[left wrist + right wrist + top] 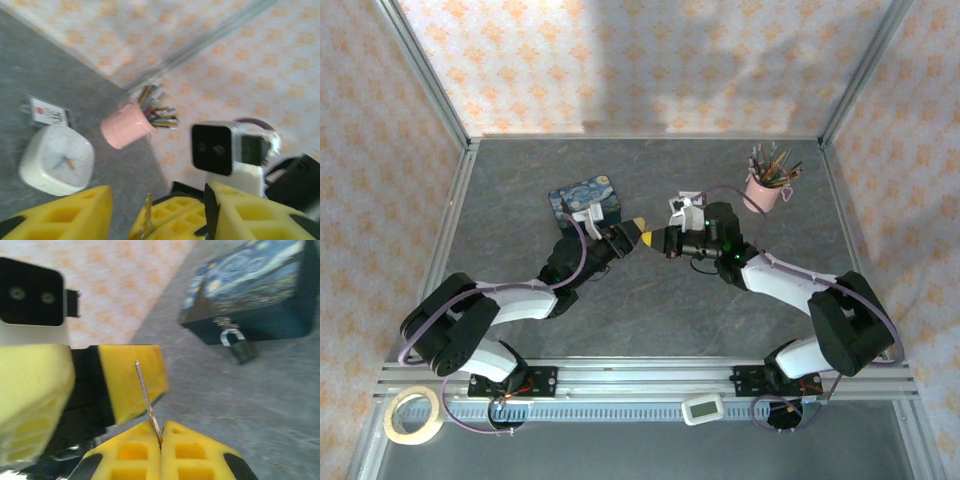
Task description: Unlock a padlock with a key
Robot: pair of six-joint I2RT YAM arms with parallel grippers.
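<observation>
The silvery key (145,392) stands up from my right gripper (161,434), which is shut on its lower end. My left gripper (156,212) is open, and its yellow fingers (65,215) straddle the key (147,216) and the right gripper's tips without touching the key. The two grippers meet tip to tip above mid-table, left gripper (640,228) against right gripper (660,240). The dark padlock (241,349) hangs by its silvery shackle from the hasp of the blue painted tin (250,285), beyond the key and to its right.
The blue tin (585,200) sits behind the left wrist. A pink cup of pencils (761,190) stands at the back right, with a white clock (57,160) and a small card (47,112) near it. A tape roll (413,415) and a white device (703,408) lie on the front rail.
</observation>
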